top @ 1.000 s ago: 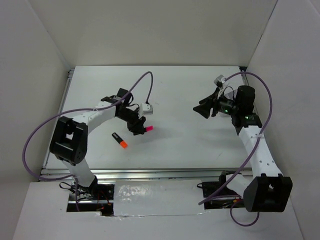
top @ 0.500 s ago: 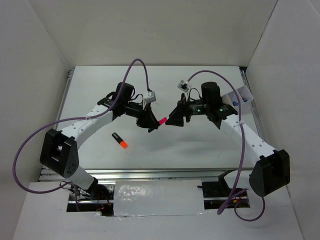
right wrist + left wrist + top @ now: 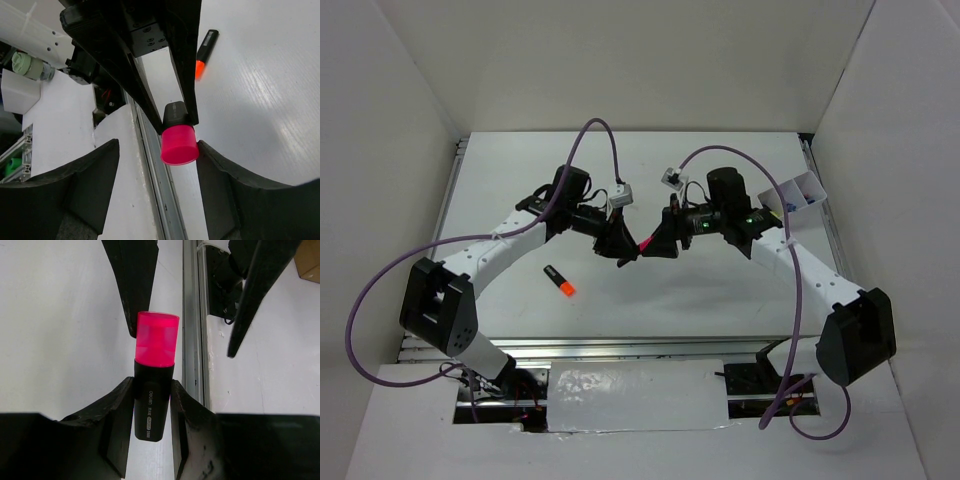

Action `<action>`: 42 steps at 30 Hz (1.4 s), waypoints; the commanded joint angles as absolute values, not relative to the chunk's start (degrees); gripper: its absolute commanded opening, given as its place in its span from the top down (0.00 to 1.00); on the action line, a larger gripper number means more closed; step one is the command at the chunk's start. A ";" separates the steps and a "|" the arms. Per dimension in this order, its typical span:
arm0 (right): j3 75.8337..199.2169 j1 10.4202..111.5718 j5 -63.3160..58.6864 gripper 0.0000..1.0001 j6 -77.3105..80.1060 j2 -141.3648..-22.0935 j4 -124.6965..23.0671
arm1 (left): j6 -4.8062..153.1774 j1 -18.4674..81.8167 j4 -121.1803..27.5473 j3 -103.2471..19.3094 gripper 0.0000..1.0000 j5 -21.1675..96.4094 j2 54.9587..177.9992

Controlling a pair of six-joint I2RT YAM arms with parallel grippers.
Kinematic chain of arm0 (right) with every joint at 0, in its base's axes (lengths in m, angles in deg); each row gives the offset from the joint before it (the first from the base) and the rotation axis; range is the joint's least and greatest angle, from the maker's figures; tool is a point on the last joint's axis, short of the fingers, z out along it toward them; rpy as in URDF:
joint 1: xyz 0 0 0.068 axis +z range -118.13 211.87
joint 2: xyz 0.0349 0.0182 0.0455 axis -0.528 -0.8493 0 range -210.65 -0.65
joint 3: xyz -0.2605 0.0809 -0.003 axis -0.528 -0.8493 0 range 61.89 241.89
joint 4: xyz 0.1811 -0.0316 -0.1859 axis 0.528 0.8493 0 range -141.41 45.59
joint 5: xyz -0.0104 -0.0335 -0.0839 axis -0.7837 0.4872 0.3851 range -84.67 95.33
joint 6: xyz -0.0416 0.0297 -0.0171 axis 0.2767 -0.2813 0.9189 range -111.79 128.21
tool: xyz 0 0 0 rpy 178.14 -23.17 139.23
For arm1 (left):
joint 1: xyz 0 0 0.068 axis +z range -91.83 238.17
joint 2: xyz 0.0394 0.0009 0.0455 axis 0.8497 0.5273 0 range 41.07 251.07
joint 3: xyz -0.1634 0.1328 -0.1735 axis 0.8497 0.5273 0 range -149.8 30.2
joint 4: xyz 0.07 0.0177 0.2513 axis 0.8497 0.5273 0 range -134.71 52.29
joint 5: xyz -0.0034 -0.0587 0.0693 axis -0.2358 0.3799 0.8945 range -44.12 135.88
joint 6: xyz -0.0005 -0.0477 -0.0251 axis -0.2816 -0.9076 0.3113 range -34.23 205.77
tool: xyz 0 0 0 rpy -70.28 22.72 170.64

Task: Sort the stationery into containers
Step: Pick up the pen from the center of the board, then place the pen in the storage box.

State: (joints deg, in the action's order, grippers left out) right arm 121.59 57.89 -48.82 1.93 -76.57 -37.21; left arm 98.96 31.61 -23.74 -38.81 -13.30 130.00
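Left gripper (image 3: 152,390) clamped on the pink highlighter (image 3: 156,342), held in mid-air; right gripper (image 3: 157,150) spread open astride its cap. Risk: early release by the left, or an off-centre pinch on the rounded cap, drops it short of the box (image 3: 801,190)

The pink highlighter (image 3: 644,242) has a short black body and a translucent pink cap. It hangs above the table at mid-frame in the top view, its body pinched in the left gripper (image 3: 627,253). The orange highlighter (image 3: 558,281) lies flat and diagonal, lower left of it. The white container (image 3: 807,183) sits far right, with small blue and yellow items inside.
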 commanded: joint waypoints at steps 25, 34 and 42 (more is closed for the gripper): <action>122.89 49.02 -47.77 1.00 6.97 -71.94 -36.66 | 94.75 34.69 -27.64 -38.36 0.01 -7.40 126.42; 124.98 27.32 -27.91 1.00 20.06 -71.83 -29.53 | 94.29 41.56 -29.95 -39.14 0.01 2.99 124.92; 130.79 15.97 -12.19 1.00 22.45 -80.98 -35.13 | 94.03 42.44 -30.39 -39.23 0.01 2.29 126.06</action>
State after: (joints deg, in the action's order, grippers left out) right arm 127.19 16.97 -20.43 20.18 -79.72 -31.36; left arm 94.17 42.14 -28.51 -37.92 2.62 126.52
